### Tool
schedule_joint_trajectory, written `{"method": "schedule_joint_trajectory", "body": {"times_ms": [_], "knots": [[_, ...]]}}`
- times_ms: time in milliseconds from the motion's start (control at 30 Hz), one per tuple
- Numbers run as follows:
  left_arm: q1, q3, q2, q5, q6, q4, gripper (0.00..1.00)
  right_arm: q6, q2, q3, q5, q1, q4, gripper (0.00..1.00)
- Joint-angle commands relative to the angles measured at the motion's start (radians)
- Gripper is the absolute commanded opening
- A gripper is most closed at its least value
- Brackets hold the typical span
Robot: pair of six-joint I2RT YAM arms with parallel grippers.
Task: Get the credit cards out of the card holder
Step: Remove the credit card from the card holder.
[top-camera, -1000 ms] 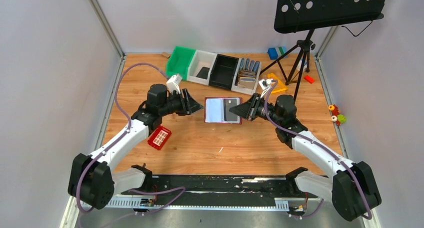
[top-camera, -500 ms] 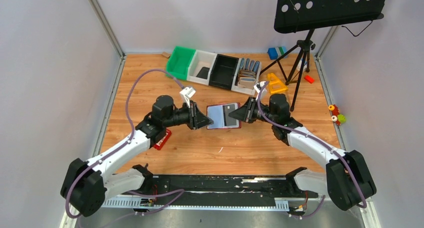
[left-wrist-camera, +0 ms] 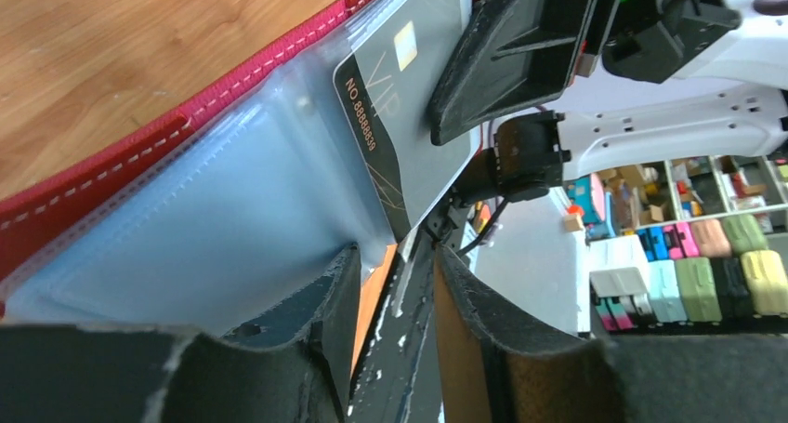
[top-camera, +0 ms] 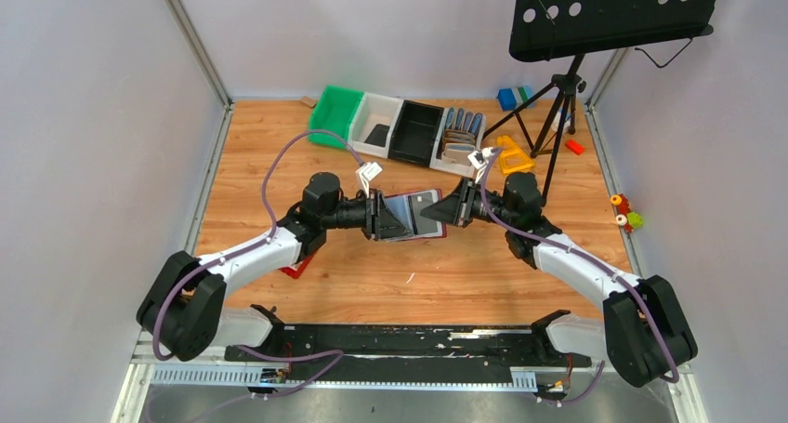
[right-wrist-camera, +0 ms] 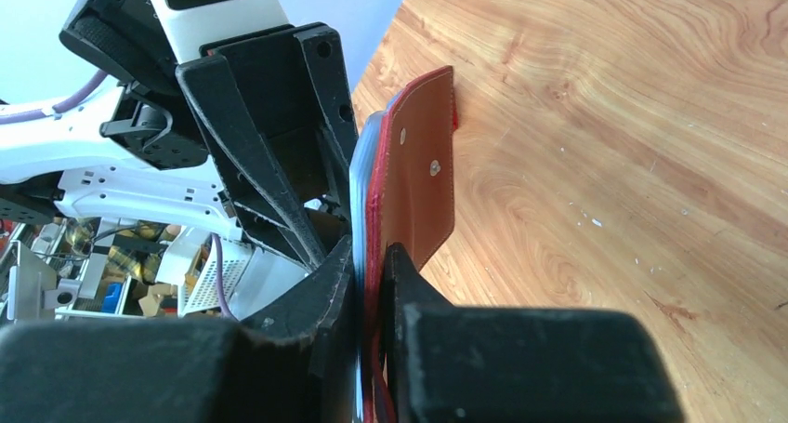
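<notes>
The card holder point(top-camera: 426, 211), maroon with clear bluish pockets, is held up off the table at its right edge, and my right gripper point(right-wrist-camera: 372, 256) is shut on that red edge. Its snap tab point(right-wrist-camera: 423, 172) hangs toward the table. A black credit card point(left-wrist-camera: 395, 98) marked VIP sticks partway out of a pocket. My left gripper point(left-wrist-camera: 395, 256) is open against the holder's open inner face point(left-wrist-camera: 214, 228). The card's lower corner sits just ahead of the gap, and nothing is between the fingers. In the top view the left gripper point(top-camera: 395, 217) faces the right gripper point(top-camera: 448, 211) across the holder.
Green point(top-camera: 336, 114), white point(top-camera: 376, 124) and black point(top-camera: 415, 130) bins line the back, beside a bin of upright wallets point(top-camera: 458, 137). A music stand's tripod point(top-camera: 558, 98) stands at back right. A flat red gridded piece point(top-camera: 297, 267) lies under the left forearm.
My left arm has swung right from beside the holder until its gripper is at the holder's inner face. The right gripper, with the holder, has barely moved.
</notes>
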Motion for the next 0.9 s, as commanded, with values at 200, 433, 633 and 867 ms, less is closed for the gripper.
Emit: {"method": "schedule_joint_trajectory", "body": {"times_ms": [200, 433, 633, 867], "knots": [[-0.001, 0.049, 0.062, 0.066, -0.142, 0.242, 0.31, 0.072, -0.016, 0.009, -0.108, 0.01, 0.152, 0.0], [0.028, 0.093, 0.034, 0.002, -0.054, 0.005, 0.41, 0.057, -0.022, 0.012, -0.097, 0.011, 0.128, 0.0], [0.029, 0.053, 0.08, 0.083, -0.212, 0.27, 0.27, 0.126, 0.01, 0.007, -0.143, 0.014, 0.228, 0.0], [0.035, 0.04, 0.124, 0.111, -0.358, 0.512, 0.16, 0.141, 0.031, -0.002, -0.156, 0.021, 0.248, 0.0]]}}
